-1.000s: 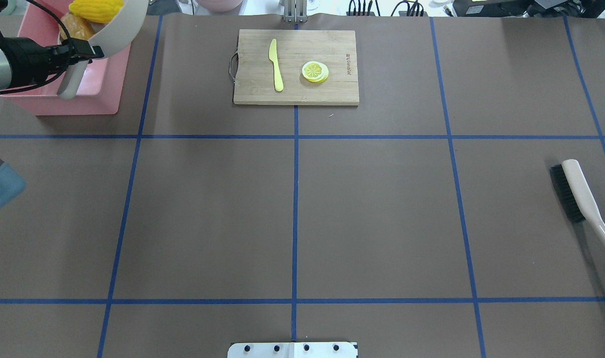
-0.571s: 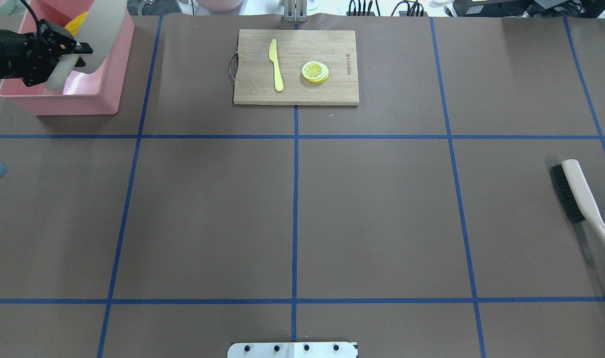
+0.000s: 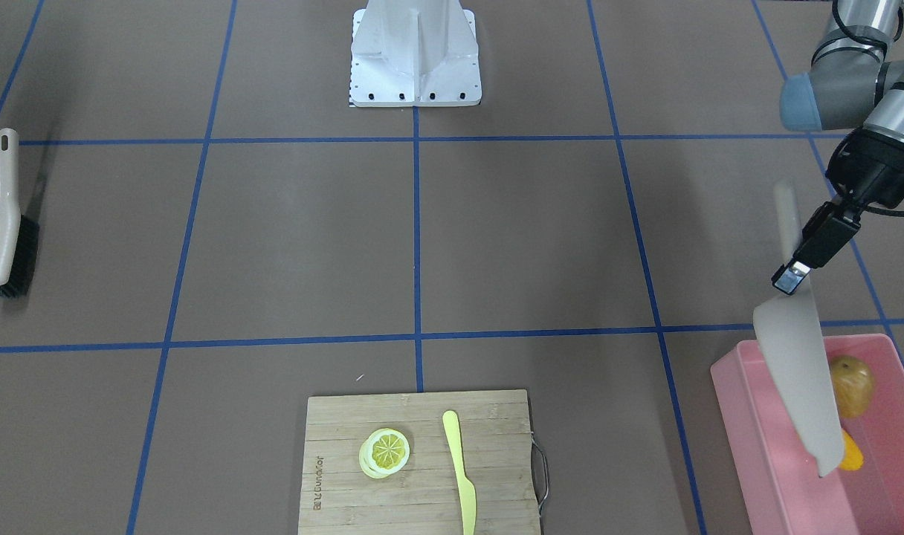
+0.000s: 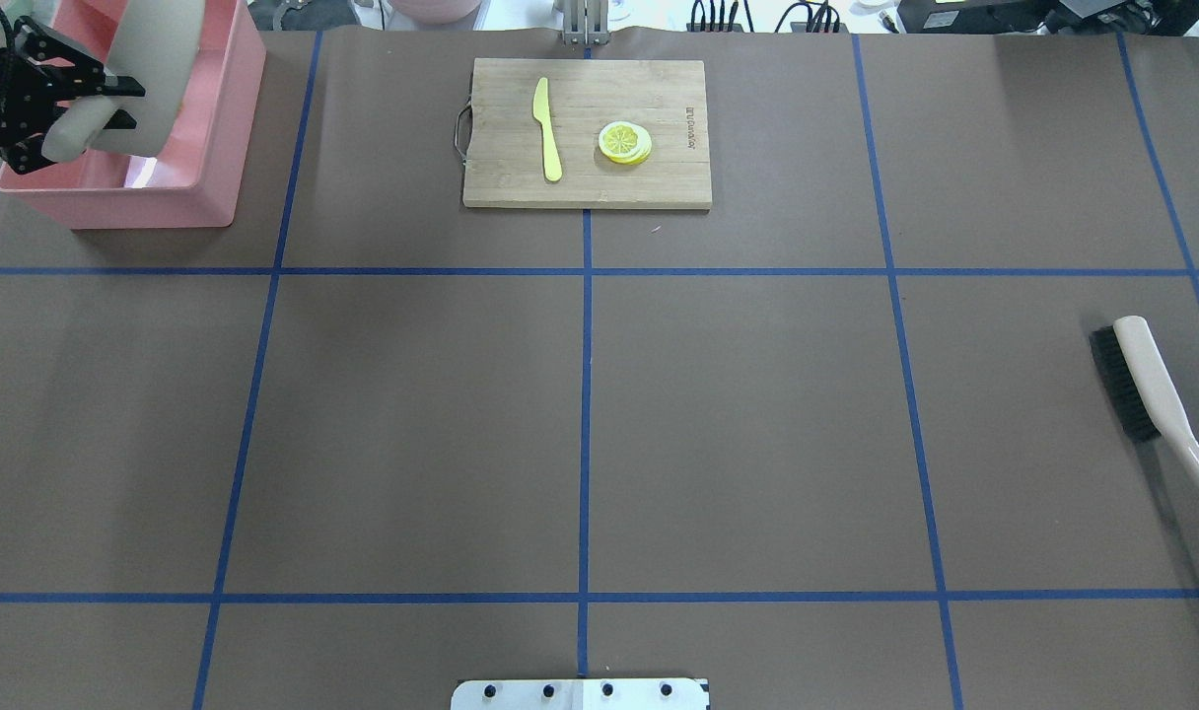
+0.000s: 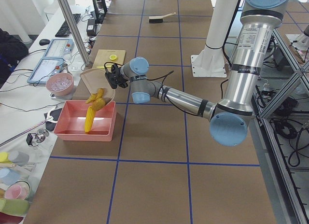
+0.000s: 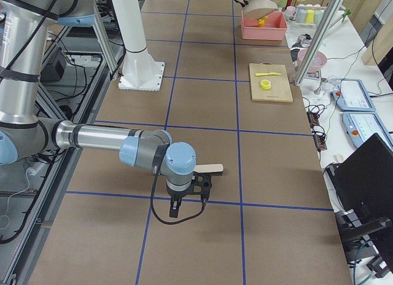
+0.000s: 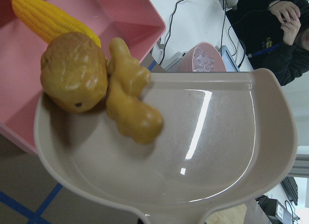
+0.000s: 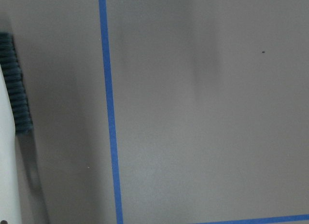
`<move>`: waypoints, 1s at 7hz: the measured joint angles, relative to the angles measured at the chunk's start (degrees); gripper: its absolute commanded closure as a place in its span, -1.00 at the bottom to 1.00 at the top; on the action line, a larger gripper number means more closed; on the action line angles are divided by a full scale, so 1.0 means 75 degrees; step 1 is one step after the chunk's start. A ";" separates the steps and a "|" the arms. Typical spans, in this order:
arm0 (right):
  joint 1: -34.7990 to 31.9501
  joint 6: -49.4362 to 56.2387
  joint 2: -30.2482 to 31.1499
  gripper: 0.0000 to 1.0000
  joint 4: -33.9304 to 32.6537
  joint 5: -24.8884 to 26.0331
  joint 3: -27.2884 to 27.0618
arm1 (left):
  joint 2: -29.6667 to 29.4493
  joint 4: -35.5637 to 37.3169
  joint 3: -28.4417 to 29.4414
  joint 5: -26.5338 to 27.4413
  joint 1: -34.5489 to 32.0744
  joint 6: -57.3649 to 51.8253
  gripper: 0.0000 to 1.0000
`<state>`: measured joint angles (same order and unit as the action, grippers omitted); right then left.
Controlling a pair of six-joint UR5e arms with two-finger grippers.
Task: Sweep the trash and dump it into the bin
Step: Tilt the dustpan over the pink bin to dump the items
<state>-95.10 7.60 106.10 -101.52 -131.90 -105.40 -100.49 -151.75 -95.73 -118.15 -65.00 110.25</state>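
My left gripper (image 4: 124, 106) is shut on the handle of the beige dustpan (image 4: 156, 69), which is tipped steeply over the pink bin (image 4: 136, 202). In the left wrist view the potato-like lump (image 7: 75, 72) and the ginger root (image 7: 130, 103) sit at the lip of the dustpan (image 7: 193, 151). The corn cob (image 7: 53, 21) is off the pan, inside the bin (image 7: 130, 16); it stands on end in the exterior left view (image 5: 90, 119). My right gripper (image 6: 184, 188) hangs low over the table beside the brush handle; it is open.
A wooden cutting board (image 4: 587, 187) at the back middle carries a pale yellow knife (image 4: 546, 128) and a lemon slice (image 4: 624, 141). A brush (image 4: 1142, 380) lies at the table's right edge. The robot base plate (image 3: 415, 89) stands at the near middle.
My left gripper has swung left and back and tipped the dustpan steeper over the bin. The corn and the other toys, seen on the pan before, are now hidden behind it in the overhead view.
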 measured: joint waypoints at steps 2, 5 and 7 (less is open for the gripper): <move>-0.0107 -0.0004 -0.0075 -1.00 -0.0228 -0.0038 -0.0042 | 0.0003 -0.0149 0.0002 -0.0128 -0.0005 0.0328 1.00; -0.0165 -0.0005 -0.0101 -1.00 -0.0255 -0.0031 -0.0049 | 0.0004 -0.0448 -0.0004 -0.0350 -0.0005 0.0527 1.00; -0.0201 -0.0005 -0.0107 -1.00 -0.0256 -0.0043 -0.0062 | -0.0031 -0.0664 -0.0039 -0.1026 0.0001 -0.0169 1.00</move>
<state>-96.60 7.56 105.30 -103.45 -132.22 -105.87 -100.72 -156.73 -96.02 -125.84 -64.99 108.98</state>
